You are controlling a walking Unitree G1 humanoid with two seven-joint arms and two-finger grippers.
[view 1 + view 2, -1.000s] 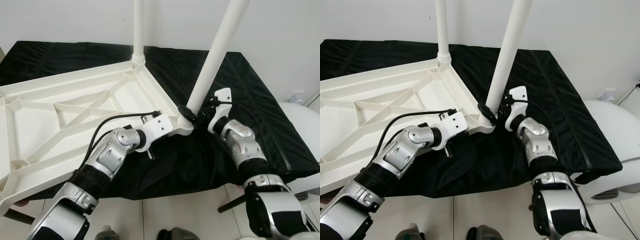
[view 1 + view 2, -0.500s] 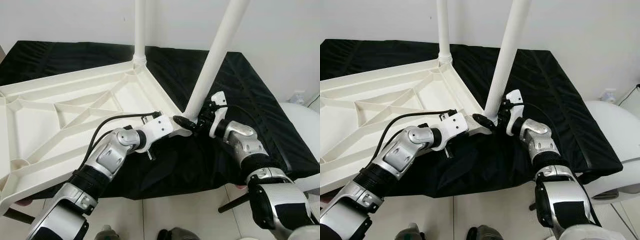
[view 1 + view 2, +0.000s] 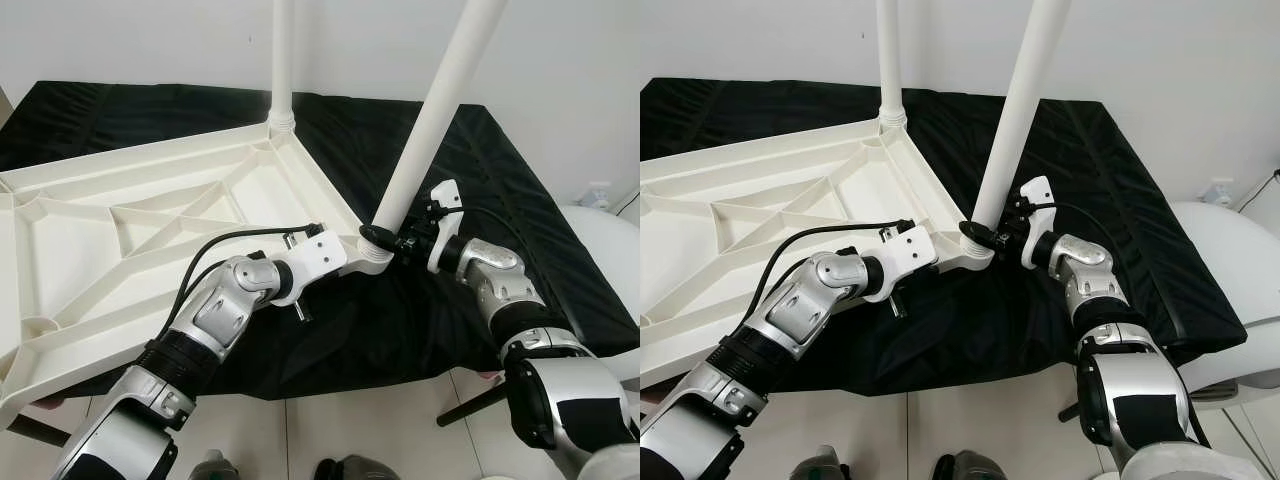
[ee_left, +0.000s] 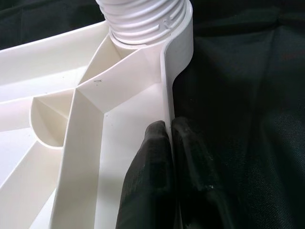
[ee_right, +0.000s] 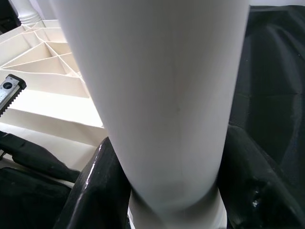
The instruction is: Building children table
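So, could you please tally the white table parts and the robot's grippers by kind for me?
White table legs: 2, the near table leg and the far table leg
White tabletop, upside down: 1, the tabletop
Grippers: 2, the left gripper and the right gripper
Total: 5

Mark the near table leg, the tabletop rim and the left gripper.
Near table leg (image 3: 432,118), left eye view, mid shaft.
Tabletop rim (image 4: 167,86), left wrist view, outer edge wall by the corner.
Left gripper (image 4: 170,138), left wrist view, between its fingertips pinching the rim.
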